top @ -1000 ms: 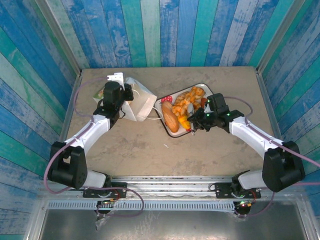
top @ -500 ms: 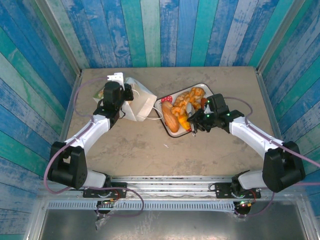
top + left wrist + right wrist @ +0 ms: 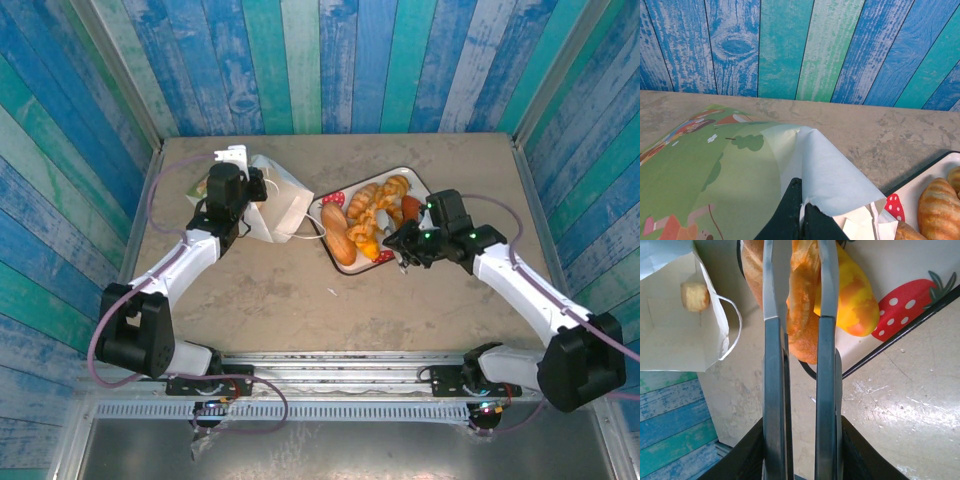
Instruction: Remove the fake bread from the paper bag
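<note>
Our right claw (image 3: 398, 243) hangs at the near rim of the tray (image 3: 890, 260), jaws a little apart. A ridged croissant (image 3: 801, 300) shows in the gap, but it seems to lie on the tray, so we judge it is not gripped. Our left claw (image 3: 800, 192) is pinched together on the white lip of the paper bag (image 3: 285, 205), which lies tipped on the table (image 3: 300, 290) with its mouth toward the tray.

Most of the fake bread sits on the tray: croissants, a tan loaf (image 3: 340, 238) and a yellow-orange piece. One small tan piece (image 3: 695, 296) is deep inside the bag, past the cord handle (image 3: 732, 330).

We expect that piece to be light, hard and rather slick, so it should not crush but may squirt out of a skewed pinch. We should take it square across its middle. The bag is thin paper and will buckle if nudged, so the left pinch matters. We should enter beside the cord, not through it.
</note>
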`<action>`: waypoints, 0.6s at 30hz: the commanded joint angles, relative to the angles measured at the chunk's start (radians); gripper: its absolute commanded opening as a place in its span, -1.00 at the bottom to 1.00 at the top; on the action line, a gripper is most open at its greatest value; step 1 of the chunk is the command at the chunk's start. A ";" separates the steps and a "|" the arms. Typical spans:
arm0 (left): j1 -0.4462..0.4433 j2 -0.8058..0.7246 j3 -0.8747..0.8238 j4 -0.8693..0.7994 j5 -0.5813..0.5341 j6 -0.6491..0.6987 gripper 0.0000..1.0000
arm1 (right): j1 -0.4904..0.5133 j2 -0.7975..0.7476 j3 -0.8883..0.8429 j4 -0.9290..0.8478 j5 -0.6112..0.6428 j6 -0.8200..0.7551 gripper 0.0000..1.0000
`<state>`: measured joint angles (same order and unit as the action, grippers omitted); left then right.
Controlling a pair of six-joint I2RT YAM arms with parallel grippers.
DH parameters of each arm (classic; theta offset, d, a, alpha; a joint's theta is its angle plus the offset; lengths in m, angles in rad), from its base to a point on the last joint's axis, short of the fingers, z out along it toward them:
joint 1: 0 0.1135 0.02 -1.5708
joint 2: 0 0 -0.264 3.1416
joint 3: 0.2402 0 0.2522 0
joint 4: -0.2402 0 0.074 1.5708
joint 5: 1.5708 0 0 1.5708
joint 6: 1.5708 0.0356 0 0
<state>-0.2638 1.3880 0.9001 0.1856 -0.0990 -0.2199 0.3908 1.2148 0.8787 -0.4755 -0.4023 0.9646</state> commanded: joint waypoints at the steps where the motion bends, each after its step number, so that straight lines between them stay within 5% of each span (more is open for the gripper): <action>1: -0.002 -0.061 0.008 -0.008 -0.008 0.000 -0.96 | -0.007 -0.039 0.005 -0.033 0.015 -0.029 -0.32; 18: -0.002 -0.071 0.016 -0.027 0.015 0.037 -0.96 | -0.002 -0.037 0.046 -0.016 -0.074 -0.106 -0.35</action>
<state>-0.2638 1.3705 0.9001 0.1741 -0.0986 -0.2092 0.3859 1.1790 0.8803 -0.4946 -0.4271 0.9089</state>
